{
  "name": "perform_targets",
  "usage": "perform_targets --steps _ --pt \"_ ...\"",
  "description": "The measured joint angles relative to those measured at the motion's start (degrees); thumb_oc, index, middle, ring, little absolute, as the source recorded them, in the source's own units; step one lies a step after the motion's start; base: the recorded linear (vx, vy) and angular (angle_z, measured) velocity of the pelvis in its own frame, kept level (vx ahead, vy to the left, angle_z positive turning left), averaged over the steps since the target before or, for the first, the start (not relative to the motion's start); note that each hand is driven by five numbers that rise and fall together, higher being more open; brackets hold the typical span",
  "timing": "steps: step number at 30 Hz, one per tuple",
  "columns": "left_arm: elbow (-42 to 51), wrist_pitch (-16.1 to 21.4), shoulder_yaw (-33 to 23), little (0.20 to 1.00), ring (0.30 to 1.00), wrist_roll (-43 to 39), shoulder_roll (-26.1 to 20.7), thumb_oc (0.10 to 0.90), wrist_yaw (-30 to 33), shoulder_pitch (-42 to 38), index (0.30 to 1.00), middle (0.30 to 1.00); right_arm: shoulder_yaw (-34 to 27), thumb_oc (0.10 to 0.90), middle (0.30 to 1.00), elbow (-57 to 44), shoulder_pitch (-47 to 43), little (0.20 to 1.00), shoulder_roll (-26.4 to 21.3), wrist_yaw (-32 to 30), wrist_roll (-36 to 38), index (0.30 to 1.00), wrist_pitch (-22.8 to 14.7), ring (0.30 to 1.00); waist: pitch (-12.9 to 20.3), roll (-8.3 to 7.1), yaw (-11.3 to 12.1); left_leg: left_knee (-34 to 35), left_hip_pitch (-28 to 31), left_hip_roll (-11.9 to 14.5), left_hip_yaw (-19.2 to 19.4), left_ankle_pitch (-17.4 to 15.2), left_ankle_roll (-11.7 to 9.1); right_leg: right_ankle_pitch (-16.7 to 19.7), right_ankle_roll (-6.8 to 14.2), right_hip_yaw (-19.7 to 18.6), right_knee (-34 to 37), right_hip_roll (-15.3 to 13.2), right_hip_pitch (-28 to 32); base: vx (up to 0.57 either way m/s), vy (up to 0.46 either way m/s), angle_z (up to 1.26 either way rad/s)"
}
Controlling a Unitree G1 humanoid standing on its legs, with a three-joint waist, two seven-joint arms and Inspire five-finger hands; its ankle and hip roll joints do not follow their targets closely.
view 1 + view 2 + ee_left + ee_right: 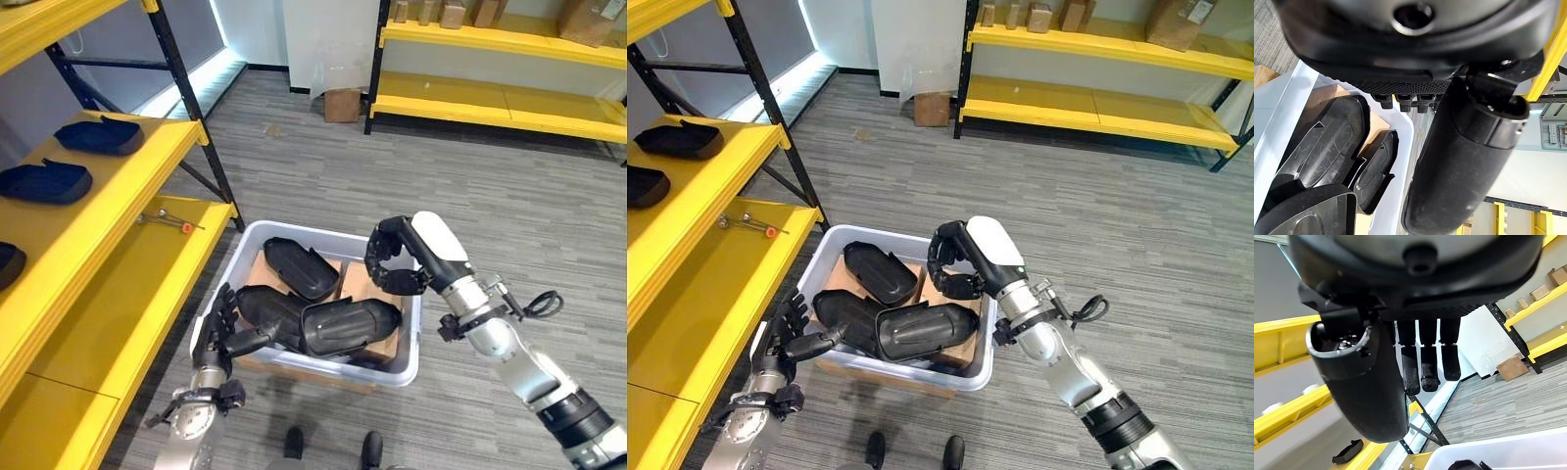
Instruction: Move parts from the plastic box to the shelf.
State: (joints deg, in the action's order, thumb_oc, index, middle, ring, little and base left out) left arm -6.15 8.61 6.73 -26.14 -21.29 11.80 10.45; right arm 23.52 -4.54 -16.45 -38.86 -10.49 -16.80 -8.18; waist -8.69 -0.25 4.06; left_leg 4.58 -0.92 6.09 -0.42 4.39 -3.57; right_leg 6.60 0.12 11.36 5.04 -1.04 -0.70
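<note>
Parts, black moulded shells, sit in two places in the left eye view: some already lie on the yellow shelf (pixel 118 196), among them one (pixel 99 135) at the far end and another (pixel 44 182) nearer, so the job looks partly done, while at least three remain in the plastic box (pixel 402 362) on the floor. Of those, the front part (pixel 350 326) lies with its long axis across the box and its narrower end toward the right hand (pixel 397 262), which hovers over the box with fingers curled and nothing in them; the rear part (pixel 300 268) runs slantwise toward the far corner. The right eye view shows the left hand (pixel 789 333) at the box's near left corner, fingers spread and relaxed, its thumb just at the dark part there (pixel 847 318); I cannot tell whether it touches. The left wrist view shows straight fingers (pixel 1403 101) above the box rim. The right wrist view shows the fingers (pixel 1429 364) bent, empty.
</note>
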Motion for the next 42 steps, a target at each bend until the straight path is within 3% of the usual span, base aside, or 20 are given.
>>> perform_targets --steps 4,5,6,11,13,19,27,32,36,42 --pt "-0.2 0.0 0.0 1.000 1.000 0.0 0.0 0.900 0.0 0.1 1.000 1.000 0.0 0.400 0.300 0.0 0.2 0.300 0.1 0.0 0.0 0.300 -0.1 0.300 0.1 -0.08 0.0 0.2 -0.1 0.0 0.0 -0.1 -0.1 -0.1 0.0 0.0 0.0 0.0 0.2 0.00 0.011 0.00" --pt "-0.2 0.0 0.0 1.000 1.000 0.0 0.0 0.900 0.0 0.1 1.000 1.000 0.0 0.545 0.503 0.0 0.6 0.503 0.3 0.0 0.0 0.503 -0.1 0.503 0.2 -0.34 0.0 0.2 -0.1 0.0 0.0 -0.1 -0.1 -0.1 0.0 0.0 0.0 0.0 0.2 0.00 0.057 0.00" --pt "-0.2 0.0 0.1 1.000 1.000 0.0 0.0 0.900 0.0 0.2 1.000 1.000 0.0 0.900 1.000 0.5 1.4 1.000 1.0 -0.1 0.8 1.000 -0.2 1.000 0.4 -0.72 0.0 0.2 -0.1 0.0 0.0 -0.1 -0.1 -0.1 0.0 0.0 0.0 0.0 0.1 0.00 0.048 0.00" --pt "-0.4 0.0 0.3 1.000 1.000 0.0 0.0 0.900 0.0 0.6 1.000 1.000 0.1 0.900 1.000 2.1 4.6 1.000 4.1 0.2 5.4 1.000 -0.1 1.000 0.9 -1.46 0.0 0.2 -0.7 -0.1 0.0 -0.1 0.0 -0.2 0.1 0.0 0.0 -0.1 -0.3 0.00 0.021 0.00" --pt "-0.4 -0.1 0.3 1.000 1.000 -0.1 -0.2 0.900 0.0 1.0 1.000 1.000 0.0 0.900 1.000 5.7 5.5 1.000 7.7 0.5 14.0 1.000 0.1 1.000 1.0 -1.71 -0.1 0.2 -1.0 -0.1 0.0 -0.1 0.0 -0.2 0.2 0.0 0.0 -0.1 -0.7 0.00 0.015 -0.01" --pt "-0.4 -1.2 0.4 1.000 1.000 -0.1 -0.3 0.900 0.0 1.8 1.000 1.000 0.2 0.900 1.000 11.0 7.0 1.000 11.7 1.7 28.6 1.000 1.4 1.000 1.0 -1.71 0.0 0.0 -1.4 -0.2 0.1 -0.1 0.0 -0.3 0.2 0.0 0.0 -0.2 -1.4 -0.01 0.030 0.00" --pt "-0.5 -1.3 1.1 1.000 1.000 -0.6 -0.6 0.900 -0.1 1.5 1.000 1.000 0.5 0.900 1.000 15.4 7.4 1.000 15.9 2.4 42.5 1.000 2.5 1.000 1.0 -1.48 0.6 0.0 -4.5 -0.2 0.1 0.7 -0.7 0.1 0.1 0.0 0.0 -0.2 -4.6 -0.03 0.036 -0.01" --pt "-0.5 -1.3 3.0 1.000 1.000 -0.7 -0.9 0.900 0.0 0.4 1.000 1.000 0.6 0.900 1.000 21.5 6.0 1.000 20.0 1.9 50.6 1.000 2.5 1.000 0.5 -0.52 1.1 0.0 -6.7 -0.3 0.1 1.3 -0.7 0.4 0.3 0.2 0.0 -0.3 -6.8 -0.05 0.031 0.02" --pt "-0.5 -1.3 4.9 1.000 1.000 -0.8 -0.9 0.900 0.0 -1.9 1.000 1.000 1.1 0.900 1.000 24.1 4.3 1.000 21.1 0.4 56.3 1.000 2.5 1.000 -2.0 1.75 1.5 0.0 -7.4 -0.6 0.1 1.6 -0.7 0.7 0.5 0.1 0.0 -0.6 -7.4 -0.04 0.028 -0.01" --pt "-0.6 -1.3 5.5 1.000 1.000 -2.9 -0.9 0.900 0.1 -6.4 1.000 1.000 1.3 0.900 1.000 30.3 -0.7 1.000 23.3 -1.7 60.3 1.000 2.1 1.000 -5.9 1.69 2.4 0.0 -9.3 -0.5 0.1 2.1 -0.8 1.3 0.3 0.1 0.0 -0.5 -9.3 -0.02 0.010 -0.01"
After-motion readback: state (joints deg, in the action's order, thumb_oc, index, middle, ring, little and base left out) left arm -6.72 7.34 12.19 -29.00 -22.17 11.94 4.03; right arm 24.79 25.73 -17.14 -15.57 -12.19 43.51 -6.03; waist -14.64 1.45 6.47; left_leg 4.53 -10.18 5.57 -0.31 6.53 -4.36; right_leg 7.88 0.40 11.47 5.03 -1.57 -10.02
